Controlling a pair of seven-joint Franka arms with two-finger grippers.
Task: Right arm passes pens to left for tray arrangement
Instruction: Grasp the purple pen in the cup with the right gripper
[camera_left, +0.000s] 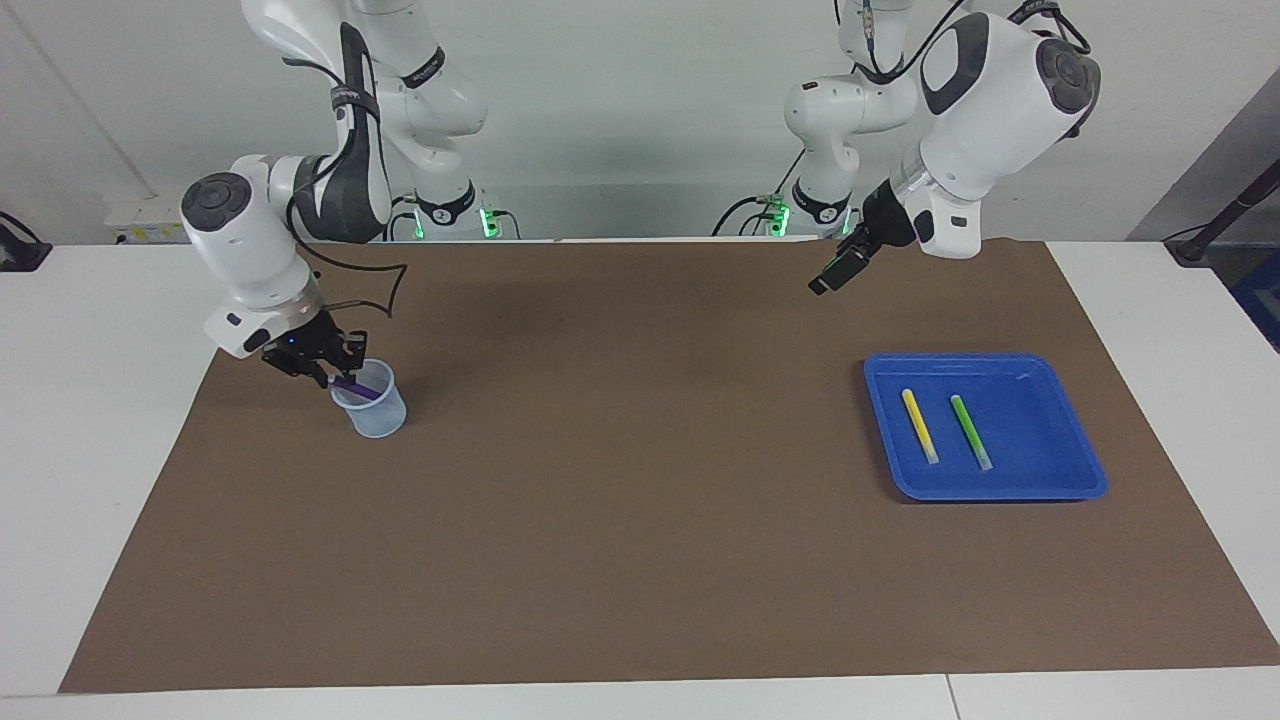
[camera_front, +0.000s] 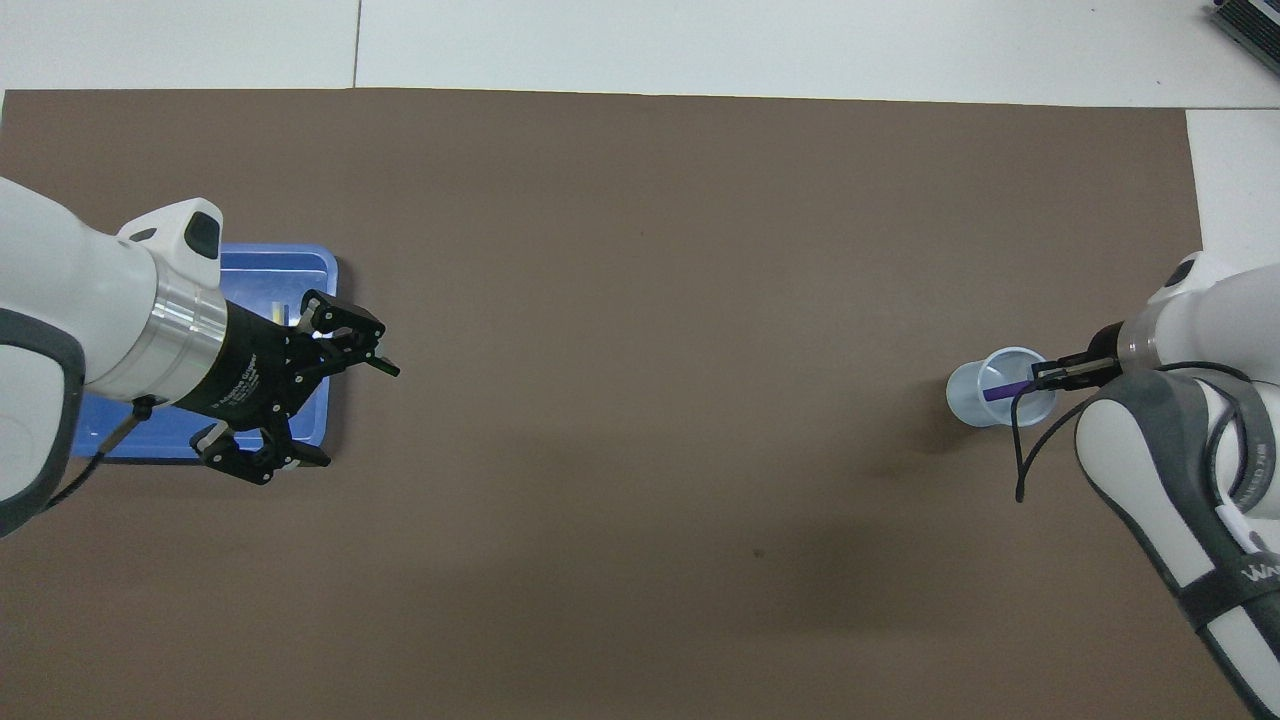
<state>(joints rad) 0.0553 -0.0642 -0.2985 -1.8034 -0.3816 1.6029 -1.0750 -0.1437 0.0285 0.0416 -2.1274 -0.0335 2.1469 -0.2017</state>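
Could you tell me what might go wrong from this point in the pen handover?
1. The right tool is at the purple pen inside the light translucent cup; pulling at an angle might tip the cup.
2. It meets the pen at its very end, so the pen could slip.
3. The open left tool hangs raised, not over the blue tray.

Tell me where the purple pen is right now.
The purple pen stands slanted in the translucent cup at the right arm's end of the brown mat, its upper end between the fingers of the right gripper.
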